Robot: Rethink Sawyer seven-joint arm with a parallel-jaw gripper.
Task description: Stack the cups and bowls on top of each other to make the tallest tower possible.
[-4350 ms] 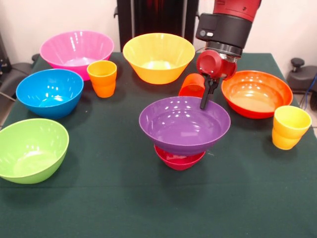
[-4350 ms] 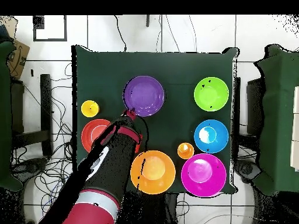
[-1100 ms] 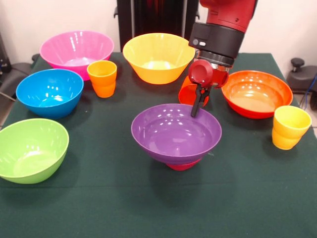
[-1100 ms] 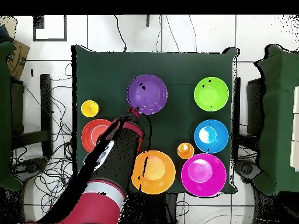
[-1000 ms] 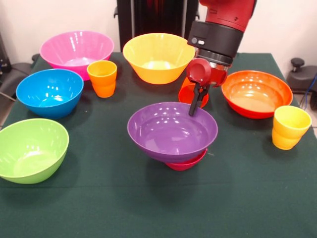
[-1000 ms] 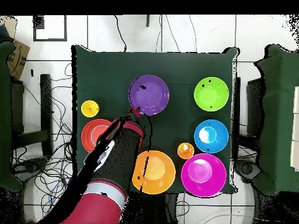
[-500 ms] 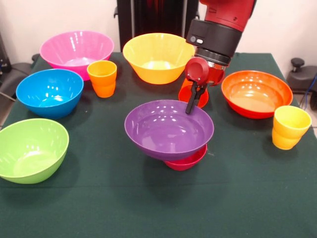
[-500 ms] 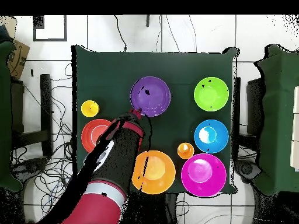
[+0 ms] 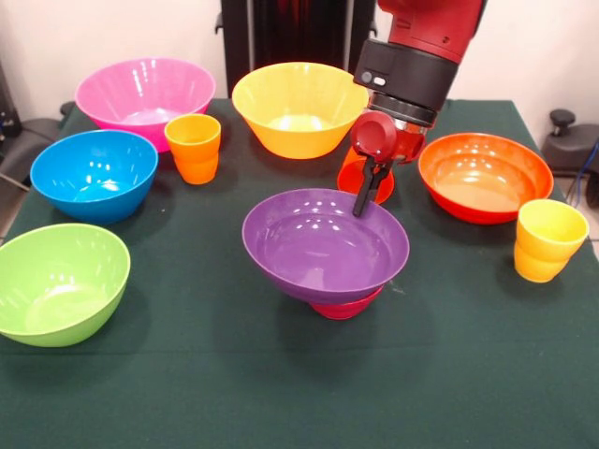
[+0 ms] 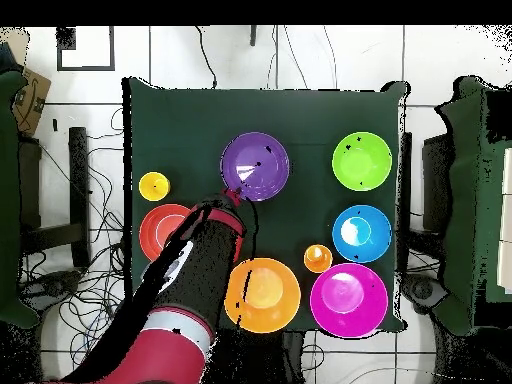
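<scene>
Clearly light, stiff and slippery, the purple bowl (image 9: pixel 325 245) rests on the small magenta-red bowl (image 9: pixel 345 305); the tool (image 9: pixel 363 198) pinches its thin far rim, the best hold.

I see dark green table (image 9: pixel 187 383). Directly on it: green bowl (image 9: pixel 56 283), blue bowl (image 9: pixel 94 175), pink bowl (image 9: pixel 145 95) along one side edge; yellow bowl (image 9: pixel 299 108) at far edge; orange-red bowl (image 9: pixel 484 176), yellow cup (image 9: pixel 547 239) near opposite edge; orange cup (image 9: pixel 194 147) beside pink bowl; small magenta-red bowl (image 9: pixel 344 305) mid-table.
</scene>
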